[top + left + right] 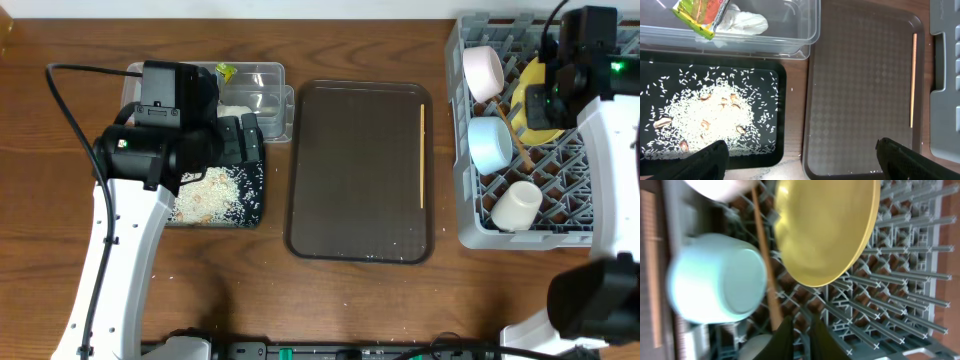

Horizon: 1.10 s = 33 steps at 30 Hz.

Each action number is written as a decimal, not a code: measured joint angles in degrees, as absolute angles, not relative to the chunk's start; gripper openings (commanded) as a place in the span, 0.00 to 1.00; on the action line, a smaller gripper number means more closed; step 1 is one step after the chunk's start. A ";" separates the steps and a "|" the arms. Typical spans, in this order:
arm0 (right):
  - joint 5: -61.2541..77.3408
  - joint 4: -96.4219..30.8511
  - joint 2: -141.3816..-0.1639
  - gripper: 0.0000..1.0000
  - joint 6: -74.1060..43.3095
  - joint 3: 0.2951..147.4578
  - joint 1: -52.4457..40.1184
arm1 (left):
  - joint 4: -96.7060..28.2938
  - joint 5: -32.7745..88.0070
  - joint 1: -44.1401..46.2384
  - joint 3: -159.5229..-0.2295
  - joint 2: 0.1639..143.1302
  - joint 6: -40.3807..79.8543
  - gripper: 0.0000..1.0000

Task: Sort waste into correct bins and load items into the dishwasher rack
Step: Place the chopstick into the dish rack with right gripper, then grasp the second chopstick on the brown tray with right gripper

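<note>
Right gripper (801,330) has its fingers nearly together with one chopstick (765,265) clear of the tips, so it's not pinching it. That stick lies slanted in the rack (900,280) between the light blue bowl (715,280) and the leaning yellow plate (825,225). I reckon it could slip through the open lattice or knock the plate. Further off, the other chopstick (422,155) lies flat by the brown tray (350,170) rim, so it's an awkward pinch. Left gripper (800,150) hangs wide open and empty by the black tray (782,100) of rice (715,115).

Chopstick (422,155) on tray (350,170) (rack (467,215) to right).
</note>
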<state>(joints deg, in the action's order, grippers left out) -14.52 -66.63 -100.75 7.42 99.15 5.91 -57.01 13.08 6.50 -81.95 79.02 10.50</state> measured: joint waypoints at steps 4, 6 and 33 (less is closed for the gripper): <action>-14.59 -65.43 -103.92 0.43 9.32 98.02 8.03 | -57.04 13.08 6.50 -81.93 79.02 10.50 0.96; -13.41 -64.60 -104.51 0.47 9.47 97.95 8.21 | -57.04 13.08 6.52 -81.95 79.02 10.50 0.96; -4.84 -61.76 -117.58 0.56 -15.40 100.25 -21.15 | -57.01 13.08 6.52 -81.95 79.02 10.50 0.96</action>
